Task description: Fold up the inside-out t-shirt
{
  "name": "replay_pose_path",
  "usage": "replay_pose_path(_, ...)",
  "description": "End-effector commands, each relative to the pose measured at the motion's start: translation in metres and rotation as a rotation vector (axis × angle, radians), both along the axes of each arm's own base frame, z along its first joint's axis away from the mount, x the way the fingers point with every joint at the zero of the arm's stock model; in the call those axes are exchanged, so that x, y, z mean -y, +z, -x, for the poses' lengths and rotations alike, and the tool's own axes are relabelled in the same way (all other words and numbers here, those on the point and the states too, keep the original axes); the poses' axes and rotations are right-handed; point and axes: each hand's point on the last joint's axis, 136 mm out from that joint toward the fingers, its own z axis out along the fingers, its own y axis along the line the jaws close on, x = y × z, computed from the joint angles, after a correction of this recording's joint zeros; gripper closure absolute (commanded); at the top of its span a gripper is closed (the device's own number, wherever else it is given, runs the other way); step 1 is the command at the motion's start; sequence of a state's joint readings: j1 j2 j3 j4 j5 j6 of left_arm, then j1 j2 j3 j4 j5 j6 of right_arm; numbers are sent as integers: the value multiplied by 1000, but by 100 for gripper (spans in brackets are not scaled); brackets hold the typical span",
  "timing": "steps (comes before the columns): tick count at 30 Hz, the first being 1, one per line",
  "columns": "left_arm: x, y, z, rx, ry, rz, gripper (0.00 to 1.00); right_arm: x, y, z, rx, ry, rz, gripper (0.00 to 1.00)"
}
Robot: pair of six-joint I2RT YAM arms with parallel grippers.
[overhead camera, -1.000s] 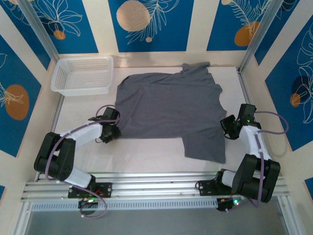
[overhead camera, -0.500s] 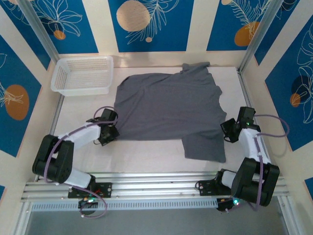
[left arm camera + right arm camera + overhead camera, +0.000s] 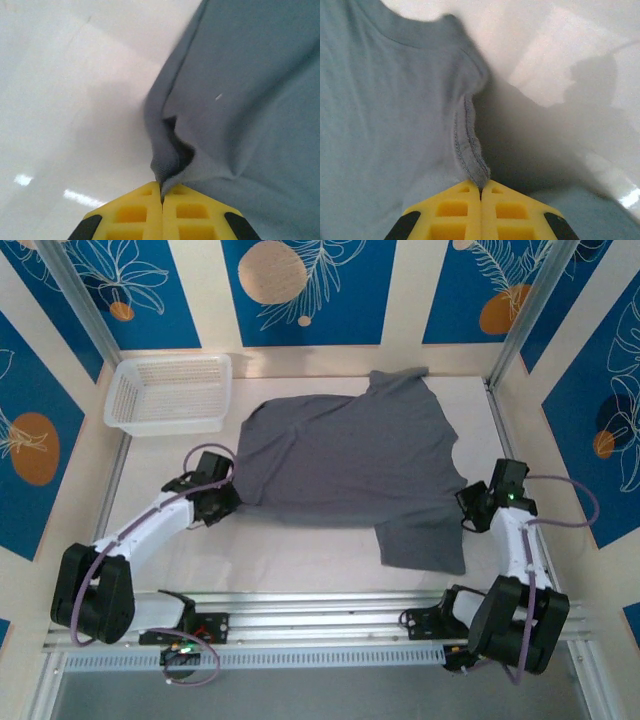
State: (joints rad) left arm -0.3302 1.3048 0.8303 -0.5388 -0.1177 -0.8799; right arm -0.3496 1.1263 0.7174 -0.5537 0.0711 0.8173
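Note:
The dark grey inside-out t-shirt (image 3: 350, 465) lies spread across the middle of the white table, one sleeve reaching toward the front right. My left gripper (image 3: 222, 502) is shut on the shirt's front left corner; the left wrist view shows its yellow fingers (image 3: 130, 215) pinching a bunched fold of the t-shirt (image 3: 250, 100). At the shirt's right edge my right gripper (image 3: 472, 508) is shut too. Its yellow fingers (image 3: 515, 212) clamp a stitched hem of the t-shirt (image 3: 380, 115), and the cloth lifts off the table there.
A white plastic mesh basket (image 3: 170, 392) stands at the back left corner. Bare white table (image 3: 290, 555) runs along the front between the two arms. Blue patterned walls and metal posts close in the sides and back.
The left gripper has shut on the shirt's corner and moved back and up with it. The right gripper has shifted slightly right and toward the front, pulling the hem. The shirt has barely moved.

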Motion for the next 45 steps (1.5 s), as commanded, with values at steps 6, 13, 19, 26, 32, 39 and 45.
replay_pose_path(6,0,39,-66,113,-16,-62,100,13,18,-54,51,31,41,100)
replay_pose_path(13,-14,18,-88,91,29,-80,100,8,17,-86,41,68,46,100)
replay_pose_path(19,-20,3,-96,63,45,-67,100,11,3,-105,-1,72,36,100)
replay_pose_path(26,-5,-16,-113,44,-7,-27,100,14,-32,-121,-76,107,25,100)
replay_pose_path(32,4,-30,-128,58,-50,-11,70,13,-47,-130,-112,145,7,77)
replay_pose_path(39,-10,9,-122,158,-55,-81,40,20,2,-116,-62,131,54,48)
replay_pose_path(45,15,65,-99,295,-180,-85,33,9,1,-61,-63,75,-13,43)
